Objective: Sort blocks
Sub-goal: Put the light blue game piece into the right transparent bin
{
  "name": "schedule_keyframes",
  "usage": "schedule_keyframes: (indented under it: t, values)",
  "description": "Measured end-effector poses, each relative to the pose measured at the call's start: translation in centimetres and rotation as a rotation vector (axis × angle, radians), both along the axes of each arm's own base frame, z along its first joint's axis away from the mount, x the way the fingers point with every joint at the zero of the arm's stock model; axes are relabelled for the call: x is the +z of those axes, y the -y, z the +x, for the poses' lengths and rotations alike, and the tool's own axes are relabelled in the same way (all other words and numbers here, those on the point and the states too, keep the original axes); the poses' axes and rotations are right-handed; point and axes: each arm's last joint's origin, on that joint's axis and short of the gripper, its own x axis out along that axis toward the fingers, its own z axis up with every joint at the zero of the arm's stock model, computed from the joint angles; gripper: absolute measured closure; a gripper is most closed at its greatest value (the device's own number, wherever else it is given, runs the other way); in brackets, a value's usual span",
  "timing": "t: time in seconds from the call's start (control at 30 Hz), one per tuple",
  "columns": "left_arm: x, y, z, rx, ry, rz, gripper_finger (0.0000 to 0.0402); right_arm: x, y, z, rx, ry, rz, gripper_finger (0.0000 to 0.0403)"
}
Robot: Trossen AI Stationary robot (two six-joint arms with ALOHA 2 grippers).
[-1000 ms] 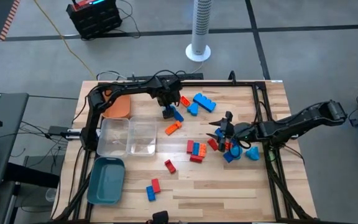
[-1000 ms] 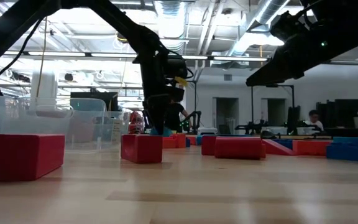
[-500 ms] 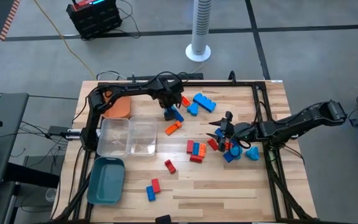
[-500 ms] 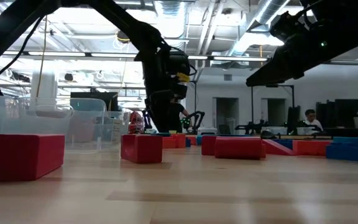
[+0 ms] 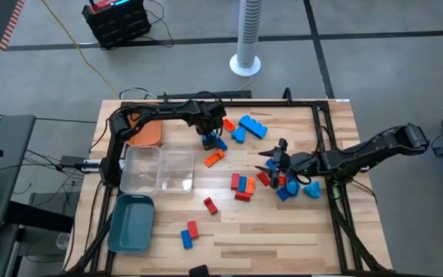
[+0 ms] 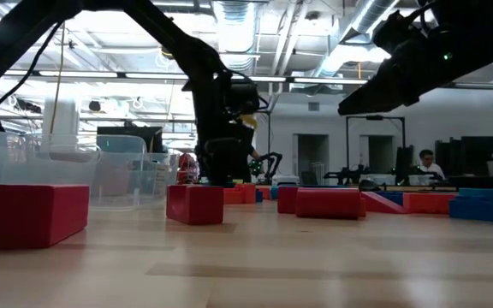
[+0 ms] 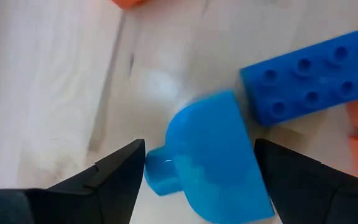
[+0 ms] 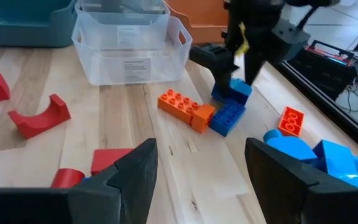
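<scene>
Blue, red and orange blocks lie scattered over the wooden table. My left gripper [image 5: 211,140] points down near the far middle, open, with a light-blue rounded block [image 7: 213,165] lying on the table between its fingers. A dark-blue studded brick [image 7: 312,78] lies right beside that block. My right gripper [image 5: 268,161] hovers open at the right, above a cluster of blocks [image 5: 287,185], nothing between its fingers [image 8: 129,180]. My left gripper comes from above, pointing down, with one finger [image 7: 114,177] on each side of the light-blue block's rounded body [image 7: 229,143]. Whether the fingers touch its sides I cannot tell. The block lies flat on the table.
An orange tray [image 5: 146,132], two clear trays [image 5: 160,171] and a teal tray [image 5: 131,223] line the left side. An orange brick [image 5: 214,158] lies just near of my left gripper. More blocks lie mid-table [image 5: 243,185] and toward the near edge [image 5: 188,233].
</scene>
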Motion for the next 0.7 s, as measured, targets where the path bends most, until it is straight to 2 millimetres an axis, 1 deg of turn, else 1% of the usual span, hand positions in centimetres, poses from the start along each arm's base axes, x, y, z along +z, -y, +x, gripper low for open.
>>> schedule_keyframes:
  t: [0.13,0.23,0.37,0.57,0.7]
  values:
    - [-0.3,0.3,-0.1,-0.065,-0.018,-0.005,0.0108,0.0,-0.1,0.0,0.003,-0.001,0.0,0.0147]
    - [-0.9,0.5,-0.5,-0.074,-0.038,-0.018,0.0118,0.0,-0.1,0.0,0.003,-0.001,0.0,0.0147]
    - [-1.3,0.7,-0.8,-0.075,-0.055,-0.027,0.014,0.0,-0.1,0.0,0.003,-0.001,0.0,0.0147]
    - [-0.9,0.9,-0.5,-0.082,-0.074,0.004,0.0169,0.0,-0.1,0.0,0.003,-0.002,-0.001,0.0147]
    - [-0.4,0.8,-0.5,-0.08,-0.084,0.002,0.0208,0.0,-0.1,0.0,0.003,-0.002,-0.002,0.0147]
